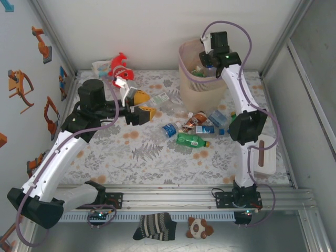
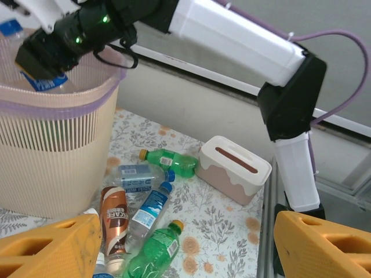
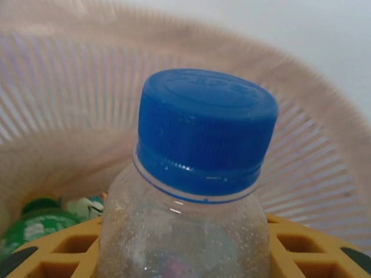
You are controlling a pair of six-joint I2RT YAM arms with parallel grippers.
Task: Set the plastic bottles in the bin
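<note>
right tool: mine, clenched on the blue-cap bottle, over the bin
left tool: released
bottle feel: light, slick, squashy, so I'd grab mid-body

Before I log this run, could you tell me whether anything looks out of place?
Yes: a striped sock and a small plush toy lie beyond the near rail, off the table; neither belongs there.

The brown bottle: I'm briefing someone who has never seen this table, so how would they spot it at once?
Find the tall beige bin at the far side of the floral table. Just in front of it lies a huddle of loose bottles. The brown bottle is the only opaque brown one among clear and green neighbours.
</note>
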